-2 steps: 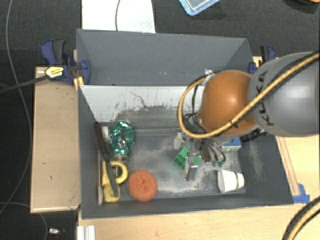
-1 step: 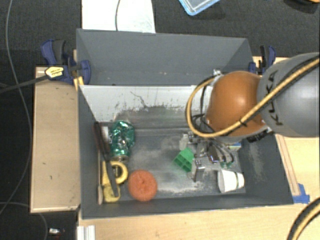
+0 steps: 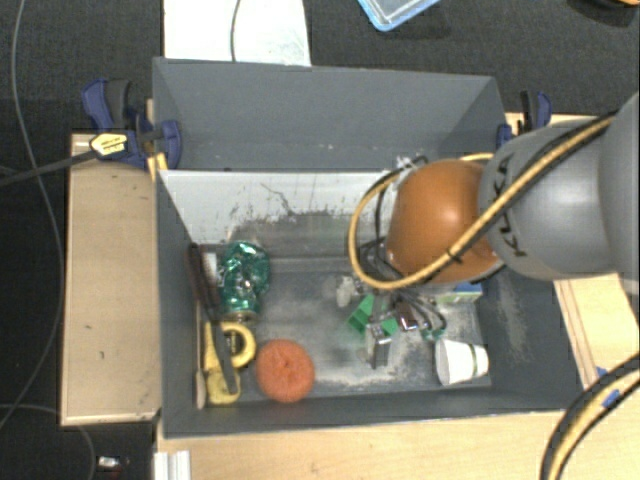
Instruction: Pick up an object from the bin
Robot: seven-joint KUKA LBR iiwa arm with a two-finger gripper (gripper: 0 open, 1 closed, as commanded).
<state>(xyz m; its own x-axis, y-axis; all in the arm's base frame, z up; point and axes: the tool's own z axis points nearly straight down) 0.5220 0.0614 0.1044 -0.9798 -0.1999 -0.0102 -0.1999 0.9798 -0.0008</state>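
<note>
My gripper (image 3: 381, 340) sits low in the bin (image 3: 330, 118), close to the floor and a little right of the middle, tucked beneath my orange wrist cover (image 3: 435, 223) and its looped cables. From this angle I cannot tell whether it is open or closed, or whether anything is in it. Just beside it, toward the view's left, lies a small bright green piece (image 3: 361, 314). It is near enough that it may be touching me, but I cannot say whether I am round it or only next to it. Toward the front wall on my other side a white cup (image 3: 462, 360) lies tipped on its side, and a flat blue-and-white thing (image 3: 463, 292) lies partly under my wrist. Well apart, across the floor, lies a round orange-red ball (image 3: 286, 370), and beyond it, along the left wall, are a crumpled teal thing (image 3: 243, 276), a yellow thing (image 3: 224, 356) and a long dark tool (image 3: 208, 298). I judge that I am at the grasping step: down at the floor, with nothing raised clear of it yet. If the green piece is the one to take, the next move calls for being centred over it, a firm close, then a straight lift that keeps clear of the cup and the bin wall.
</note>
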